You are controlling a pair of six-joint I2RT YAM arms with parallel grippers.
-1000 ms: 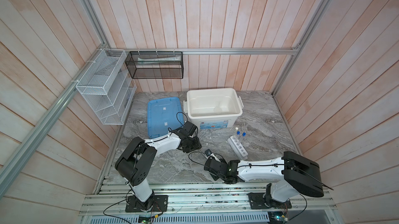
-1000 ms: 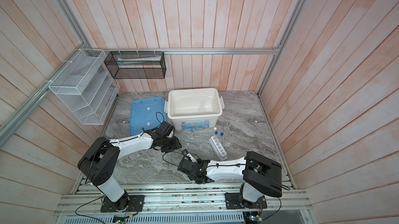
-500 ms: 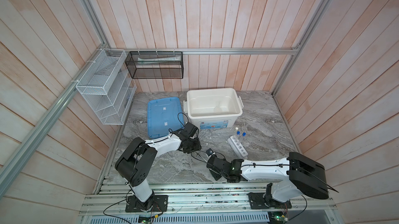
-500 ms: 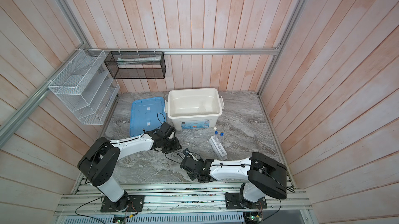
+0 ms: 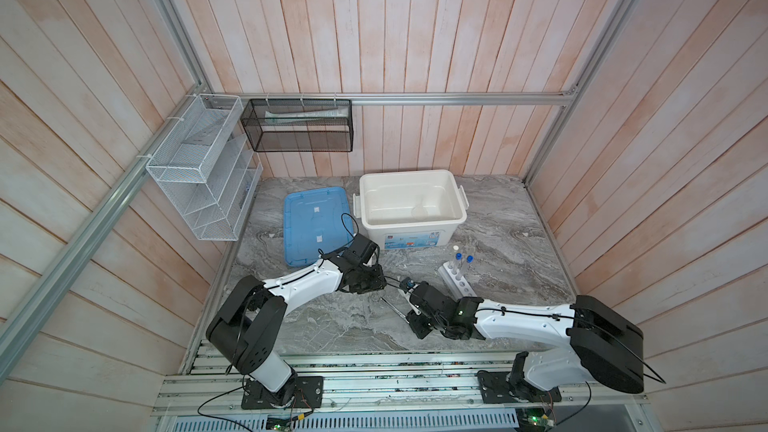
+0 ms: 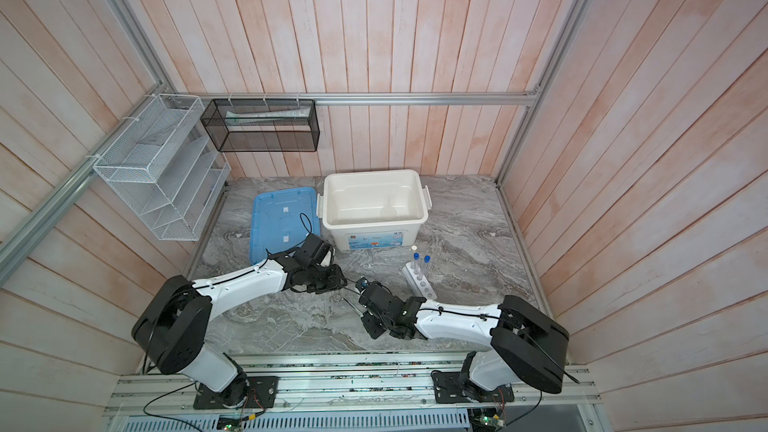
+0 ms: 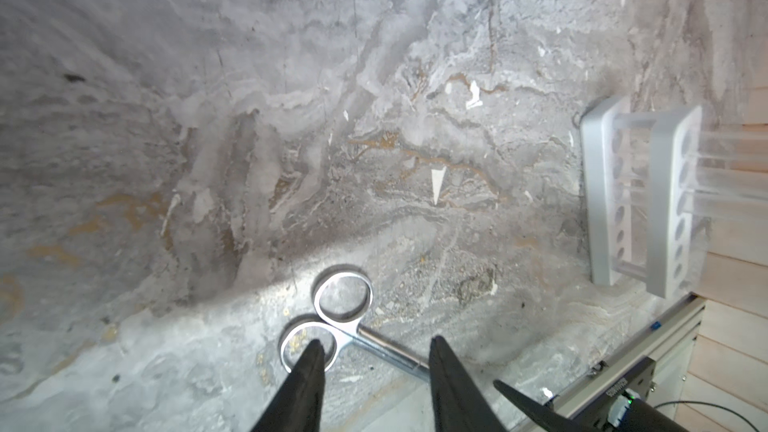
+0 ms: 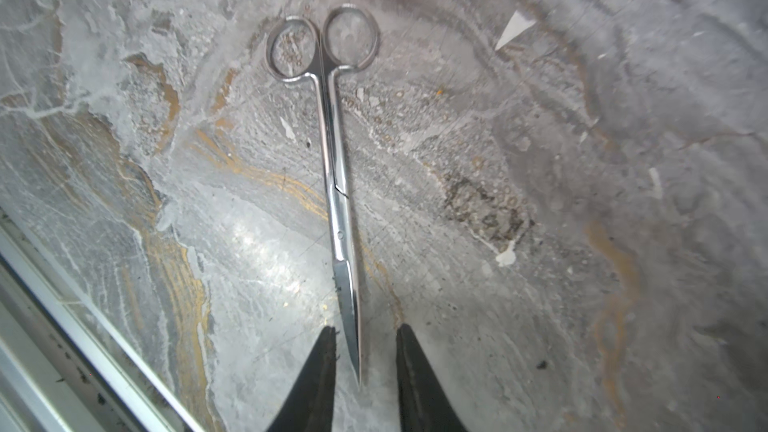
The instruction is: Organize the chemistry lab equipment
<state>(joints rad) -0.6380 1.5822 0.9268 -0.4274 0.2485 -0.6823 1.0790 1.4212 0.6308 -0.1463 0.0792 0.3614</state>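
Small steel scissors (image 8: 336,184) lie shut and flat on the marble between my two grippers, seen as a thin line in both top views (image 5: 392,308) (image 6: 351,304). My left gripper (image 7: 374,344) is open over the handle end, one finger above a ring (image 7: 309,342). My right gripper (image 8: 365,330) is open, with the blade tip lying between its fingers with a gap on each side. The white six-hole rack (image 5: 455,280) (image 7: 669,209) stands to the right and holds three clear tubes, one white-capped (image 5: 456,248) and two blue-capped (image 5: 469,259). A clear round dish (image 5: 419,211) lies in the white bin.
The open white bin (image 5: 411,178) stands at the back, with its blue lid (image 5: 316,222) flat beside it. A white wire rack (image 5: 199,168) and a black mesh rack (image 5: 299,130) hang on the walls. An aluminium rail (image 8: 83,305) runs along the table's front edge.
The right arm has shifted a little to the right, its gripper staying by the scissors. The left arm has barely moved.
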